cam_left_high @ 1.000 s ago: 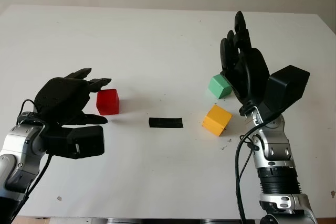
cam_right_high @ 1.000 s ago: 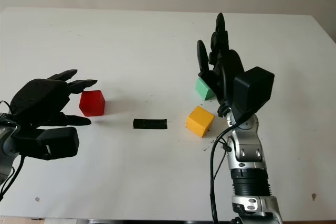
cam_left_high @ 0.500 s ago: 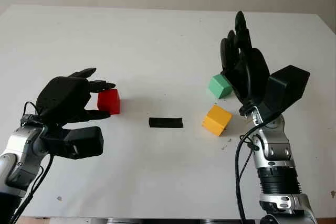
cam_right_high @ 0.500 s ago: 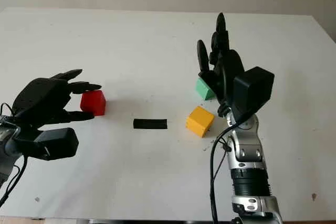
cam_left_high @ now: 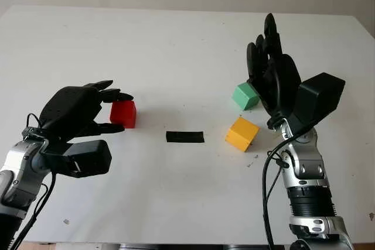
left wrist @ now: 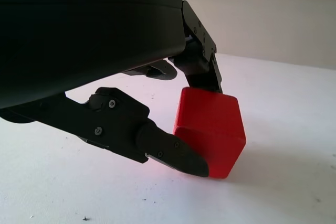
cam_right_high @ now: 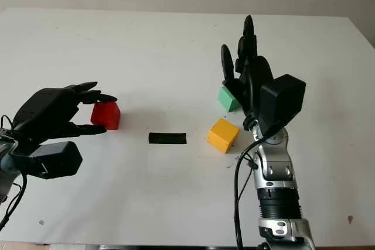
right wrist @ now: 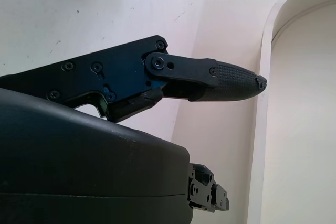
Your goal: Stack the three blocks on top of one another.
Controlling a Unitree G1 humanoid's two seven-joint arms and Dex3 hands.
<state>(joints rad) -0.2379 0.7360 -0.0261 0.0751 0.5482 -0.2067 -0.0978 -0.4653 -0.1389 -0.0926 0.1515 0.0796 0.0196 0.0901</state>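
Observation:
A red block (cam_left_high: 124, 114) sits on the white table (cam_left_high: 176, 45) at the left. My left hand (cam_left_high: 122, 112) is closed around it: the upper fingers (left wrist: 202, 59) press its top far edge and the thumb (left wrist: 173, 153) touches its lower near side. The block still rests on the table. A green block (cam_left_high: 245, 96) lies at the right, with a yellow block (cam_left_high: 242, 133) just in front of it. My right hand (cam_left_high: 272, 80) is raised open beside the green block, holding nothing.
A short black strip (cam_left_high: 185, 137) lies on the table between the red and yellow blocks. The table's near edge (cam_left_high: 176, 242) runs along the bottom, and its right edge (cam_left_high: 366, 57) shows only at the far right corner.
My left hand moved forward and right to the red block and its fingers closed on it. The block shifted slightly right. My right hand stayed in place.

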